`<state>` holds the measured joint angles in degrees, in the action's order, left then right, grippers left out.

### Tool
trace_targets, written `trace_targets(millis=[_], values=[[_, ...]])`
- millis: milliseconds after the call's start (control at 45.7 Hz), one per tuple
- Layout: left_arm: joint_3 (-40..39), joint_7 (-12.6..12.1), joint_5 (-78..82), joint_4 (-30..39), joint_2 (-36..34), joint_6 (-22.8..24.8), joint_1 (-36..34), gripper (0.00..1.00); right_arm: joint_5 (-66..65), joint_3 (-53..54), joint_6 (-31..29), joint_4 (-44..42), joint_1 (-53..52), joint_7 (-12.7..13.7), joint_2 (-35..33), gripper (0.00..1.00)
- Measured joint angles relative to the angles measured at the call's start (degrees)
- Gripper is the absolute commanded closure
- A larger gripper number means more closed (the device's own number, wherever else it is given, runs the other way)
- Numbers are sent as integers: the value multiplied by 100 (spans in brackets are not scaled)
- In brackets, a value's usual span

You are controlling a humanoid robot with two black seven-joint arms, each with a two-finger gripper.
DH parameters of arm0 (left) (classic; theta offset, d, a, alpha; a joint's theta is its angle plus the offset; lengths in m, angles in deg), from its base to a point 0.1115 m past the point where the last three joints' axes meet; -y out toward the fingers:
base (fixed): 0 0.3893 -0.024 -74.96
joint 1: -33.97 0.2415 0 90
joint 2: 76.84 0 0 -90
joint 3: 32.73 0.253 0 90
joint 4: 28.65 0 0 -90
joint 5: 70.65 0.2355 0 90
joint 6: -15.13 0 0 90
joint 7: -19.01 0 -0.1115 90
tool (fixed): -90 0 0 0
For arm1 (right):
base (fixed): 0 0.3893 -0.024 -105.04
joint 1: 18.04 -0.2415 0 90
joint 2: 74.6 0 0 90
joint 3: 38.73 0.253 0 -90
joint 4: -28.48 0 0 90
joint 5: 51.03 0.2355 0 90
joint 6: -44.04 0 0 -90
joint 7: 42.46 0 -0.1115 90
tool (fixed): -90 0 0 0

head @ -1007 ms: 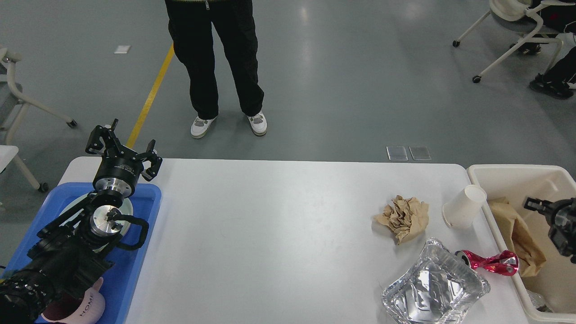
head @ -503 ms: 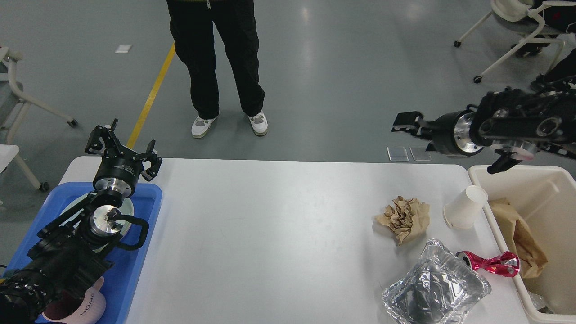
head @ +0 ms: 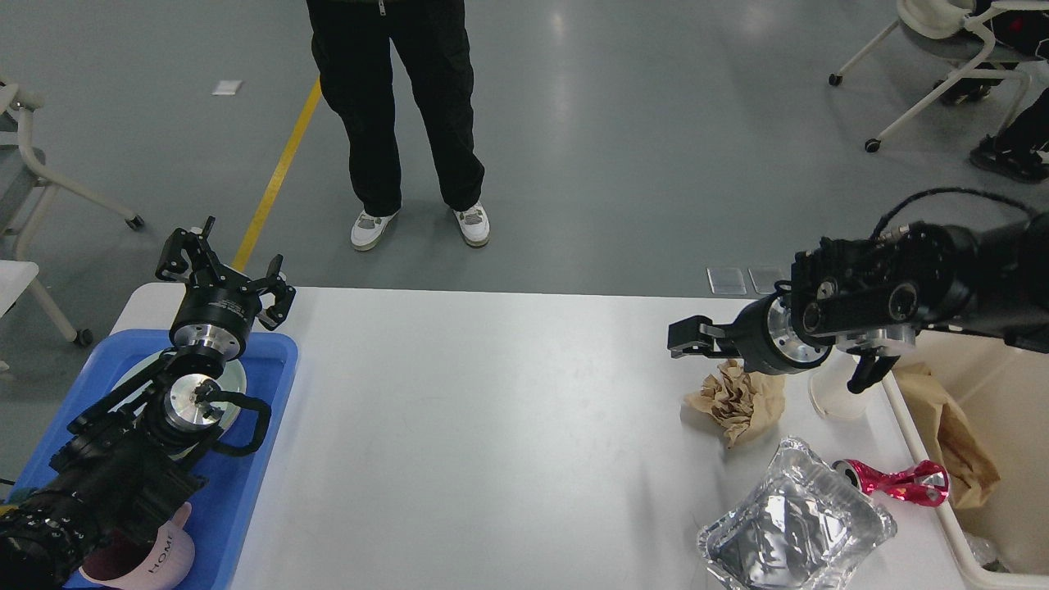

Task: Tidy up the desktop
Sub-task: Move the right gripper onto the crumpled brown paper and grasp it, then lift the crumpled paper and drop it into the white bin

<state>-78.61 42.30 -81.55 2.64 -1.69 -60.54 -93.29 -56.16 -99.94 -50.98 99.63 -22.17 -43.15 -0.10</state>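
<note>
Desktop (head: 508, 426) fills the lower middle of the head view, white, rounded corners, mostly bare in the centre. Left gripper (head: 223, 264) sits over the far left corner of the desktop, fingers spread wide, pinching nothing. Below it a blue tray (head: 246, 483) lies on the left end, holding a white plate (head: 233, 378) partly hidden by the left arm, and a pink mug (head: 160, 561) at the near edge. Right gripper (head: 687, 338) reaches in from the right and hangs just above crumpled brown paper (head: 737, 400); seen side-on and dark, so cannot tell if fingers are spread or pressed together. White cup (head: 829, 393) stands just right of the paper, mostly hidden behind the right arm. Foil tray (head: 791, 533), crumpled, lies near the front right edge. Crushed red can (head: 893, 482) lies just beside the foil tray, against the cream bin (head: 942, 500). Bin stands off the right end, brown paper bag (head: 951, 442) inside. Person (head: 401, 115) in black trousers and white sneakers stands beyond the far edge. Chair (head: 934, 57) top right.
</note>
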Motion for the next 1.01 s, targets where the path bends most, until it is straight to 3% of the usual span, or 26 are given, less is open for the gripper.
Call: trace_targets(millis=[306, 613, 657, 766, 832, 1007], values=[[0, 0, 0, 1, 0, 0, 0, 4, 119, 47, 37, -2071, 1693, 10, 325, 0], [0, 0, 0, 0, 0, 0, 0, 4, 548, 23, 69, -3521, 2874, 18, 727, 2], [0, 0, 0, 0, 0, 0, 0, 4, 575, 34, 69, -3701, 3029, 18, 774, 12], [0, 0, 0, 0, 0, 0, 0, 4, 597, 46, 72, -3857, 3225, 17, 836, 72], [0, 0, 0, 0, 0, 0, 0, 4, 592, 46, 90, -3862, 3261, 18, 877, 97], [0, 0, 0, 0, -1, 0, 0, 4, 516, 12, 157, -3754, 3252, 23, 1006, 100]])
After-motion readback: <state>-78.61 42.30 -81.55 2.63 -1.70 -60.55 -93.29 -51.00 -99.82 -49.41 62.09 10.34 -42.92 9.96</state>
